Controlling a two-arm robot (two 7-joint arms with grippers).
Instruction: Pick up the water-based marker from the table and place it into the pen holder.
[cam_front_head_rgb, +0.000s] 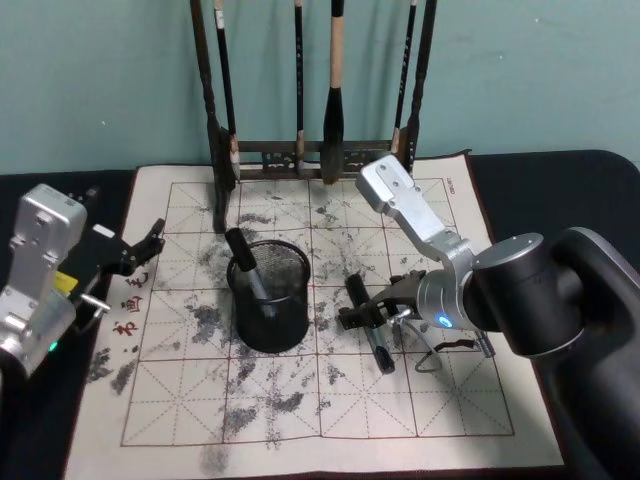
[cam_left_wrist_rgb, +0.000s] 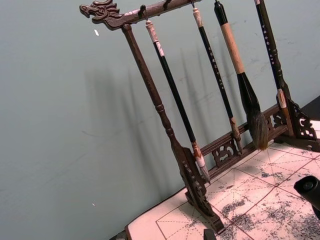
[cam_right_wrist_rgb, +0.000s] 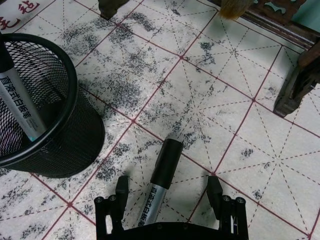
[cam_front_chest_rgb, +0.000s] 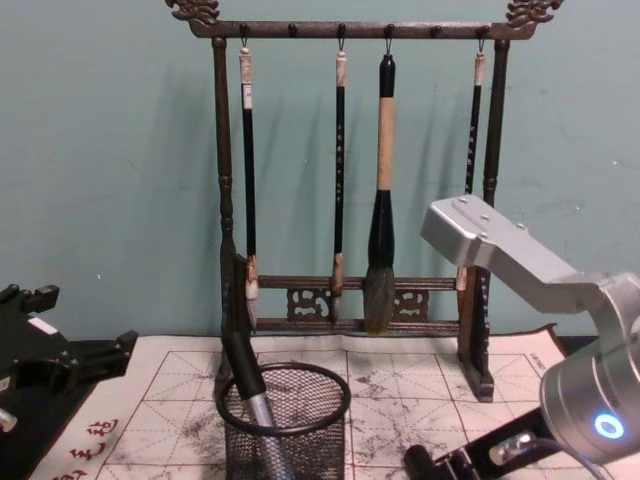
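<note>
One marker (cam_right_wrist_rgb: 162, 175) — tail under right tool (cam_right_wrist_rgb: 168, 181)

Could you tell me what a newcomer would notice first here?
The right gripper, open, straddles a marker lying on the ink-stained mat beside the mesh pen holder, which holds another marker. A tall brush rack stands behind; the left gripper is parked far left.

Brush rack (cam_front_chest_rgb: 222, 180) on ink-stained mat (cam_front_head_rgb: 330, 400) — brushes (cam_front_chest_rgb: 382, 200) hanging.

Marker print
I read 直液式白板笔 on the marker (cam_right_wrist_rgb: 17, 102) inside the pen holder (cam_right_wrist_rgb: 75, 145); the second marker (cam_right_wrist_rgb: 162, 165), at its three o'clock, shows the same opening characters.
</note>
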